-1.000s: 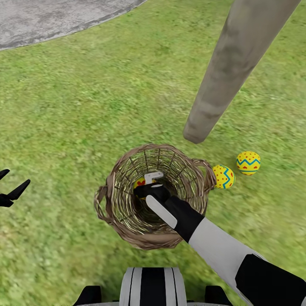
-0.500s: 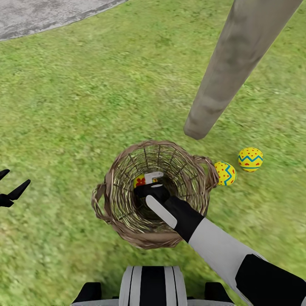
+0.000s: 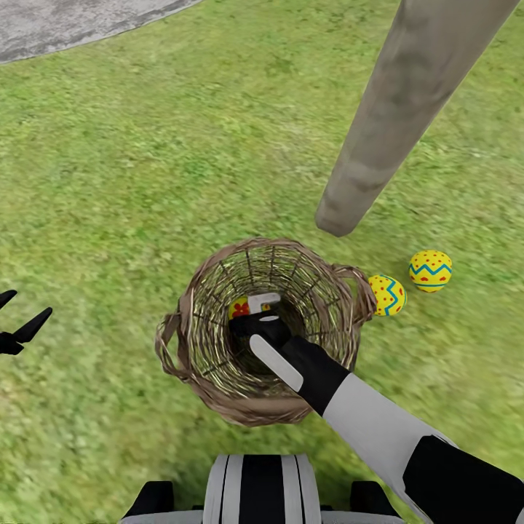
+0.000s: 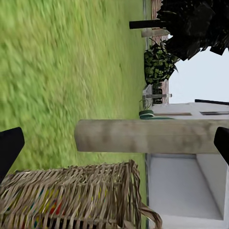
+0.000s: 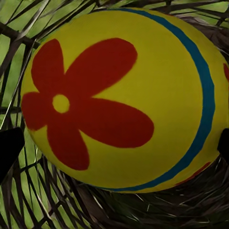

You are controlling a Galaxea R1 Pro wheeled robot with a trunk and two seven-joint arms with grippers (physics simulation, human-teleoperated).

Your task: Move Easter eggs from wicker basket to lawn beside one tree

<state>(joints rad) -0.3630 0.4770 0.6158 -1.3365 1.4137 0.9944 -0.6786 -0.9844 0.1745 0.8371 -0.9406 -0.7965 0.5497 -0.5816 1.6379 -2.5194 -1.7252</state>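
The wicker basket (image 3: 196,349) stands on the lawn (image 3: 138,182) just in front of my base, close to the tree (image 3: 393,124). One Easter egg (image 3: 238,308), yellow with a red flower (image 5: 86,102), lies inside it. My right gripper (image 3: 255,313) reaches down into the basket, open, and its dark fingertips (image 5: 8,151) flank that egg without closing on it. Two more eggs (image 3: 387,295) (image 3: 430,270) rest on the grass beside the trunk's foot. My left gripper (image 3: 28,306) hovers open and holds nothing at the far left, and in its wrist view the basket (image 4: 71,191) and the trunk (image 4: 143,136) lie ahead.
A grey paved patch (image 3: 65,25) lies at the far left corner. The leaning trunk crosses above the right side. Beyond it the left wrist view catches a white house (image 4: 191,167), a bush (image 4: 160,64) and a dark tree (image 4: 195,26). Open grass surrounds the basket.
The head view has shifted a little, so basket, eggs and paving sit slightly differently in the picture. My right gripper stays down in the basket at the egg. The left arm has not moved.
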